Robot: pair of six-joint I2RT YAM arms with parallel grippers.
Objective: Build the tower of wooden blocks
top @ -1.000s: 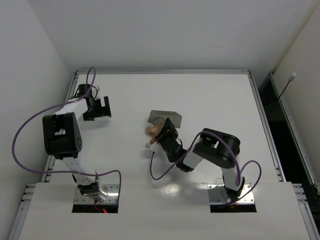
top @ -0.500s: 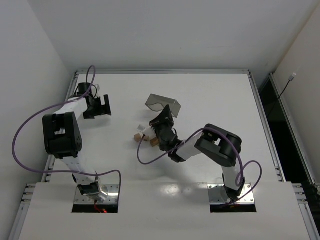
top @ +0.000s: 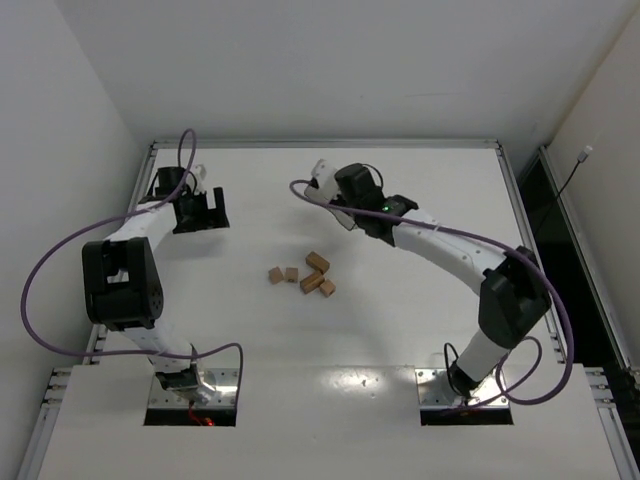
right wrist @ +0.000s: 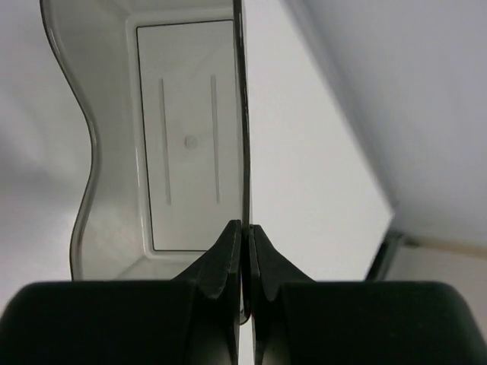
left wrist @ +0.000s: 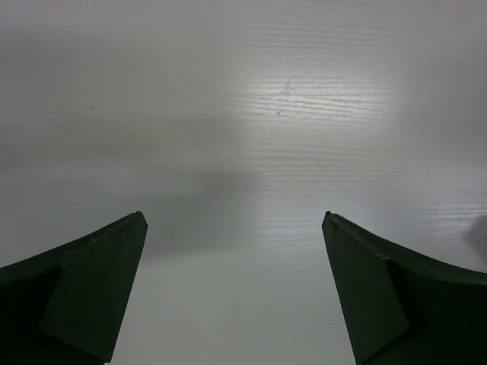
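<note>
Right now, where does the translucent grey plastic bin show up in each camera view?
Right wrist: translucent grey plastic bin fills upper left, its wall pinched by the right gripper.
Top external: bin at far centre, mostly hidden under that gripper.
Left wrist: not in it.
Shared landmark: the white table.

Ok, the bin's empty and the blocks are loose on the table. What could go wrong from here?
1. The right hand pinches the bin by one thin wall only, so the bin may swing or slip as it is put down.
2. The wood blocks lie in a tight cluster, some apparently touching. Fingers reaching for one could knock its neighbours out of place.
</note>
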